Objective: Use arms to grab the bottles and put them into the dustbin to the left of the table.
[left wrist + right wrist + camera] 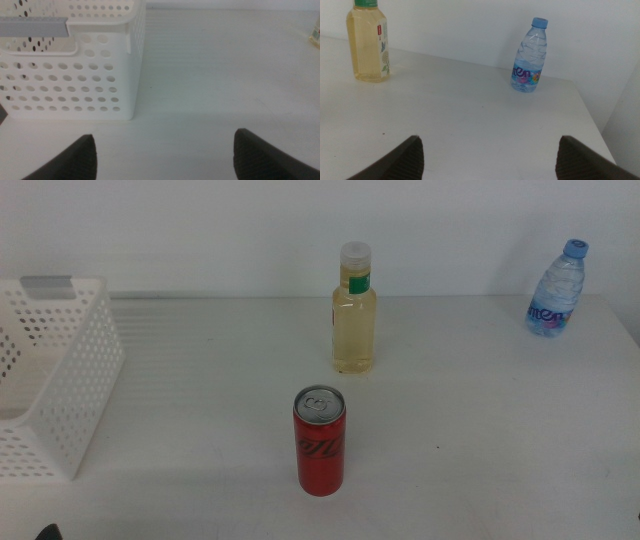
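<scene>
The left gripper is seen with its two dark jaws spread wide and nothing between them. The white perforated plastic dustbin with a grey tab on its rim stands on the table ahead of it and off to one side, apart from the jaws.

The right gripper is likewise held with its jaws wide apart and empty. The small clear water bottle with a blue cap stands upright well ahead of it, near the far right corner of the wide white tabletop. The clear bottle of yellow liquid with a green band stands upright further over, well apart from the water bottle.

Three drink containers are counted, all upright: the two bottles and one slim red cola can. One dustbin is present, at the table's left edge.

The can is shown only in the middle view, near the front centre, with the yellow bottle behind it; neither gripper is clearly seen there. The dustbin's grey tab is shown closest in the left wrist view. The water bottle's label is clearest in the right wrist view.
</scene>
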